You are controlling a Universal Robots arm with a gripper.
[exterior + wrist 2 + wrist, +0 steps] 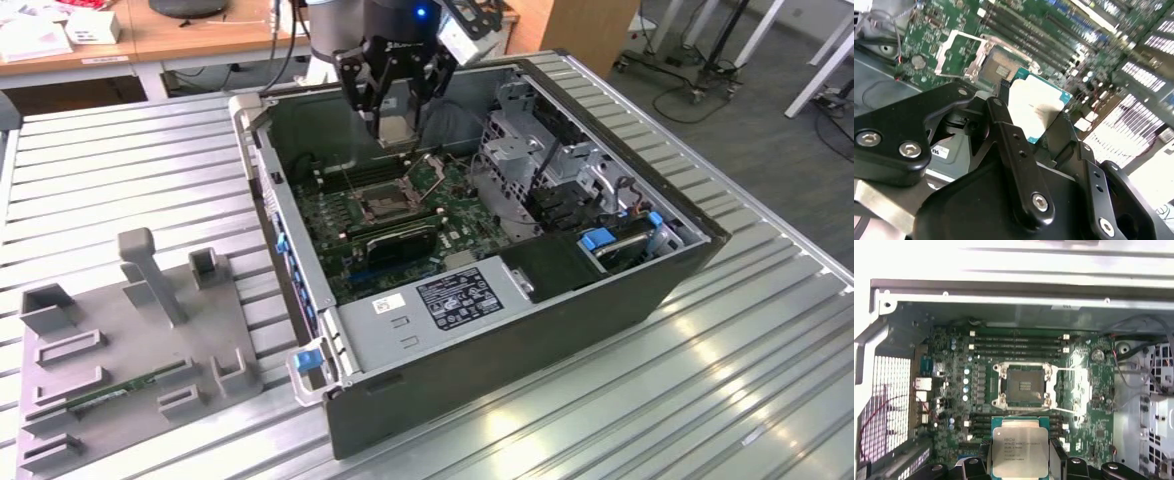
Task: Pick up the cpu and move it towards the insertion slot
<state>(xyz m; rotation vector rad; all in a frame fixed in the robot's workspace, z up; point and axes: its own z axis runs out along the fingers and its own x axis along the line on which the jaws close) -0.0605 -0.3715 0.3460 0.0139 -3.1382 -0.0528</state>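
Now grips the cpu (1019, 451) in the hand (1020, 460), clear above the motherboard (949, 390), at six o'clock from the insertion slot (1024, 385).

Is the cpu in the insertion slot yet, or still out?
Out. The gripper holds the cpu above the board; the insertion slot shows its bare dark centre.

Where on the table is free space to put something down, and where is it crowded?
Free: the ribbed table between the computer case and the grey fixture plate, and right of the case in the exterior view. Crowded: the motherboard, where the gripper holds the cpu.
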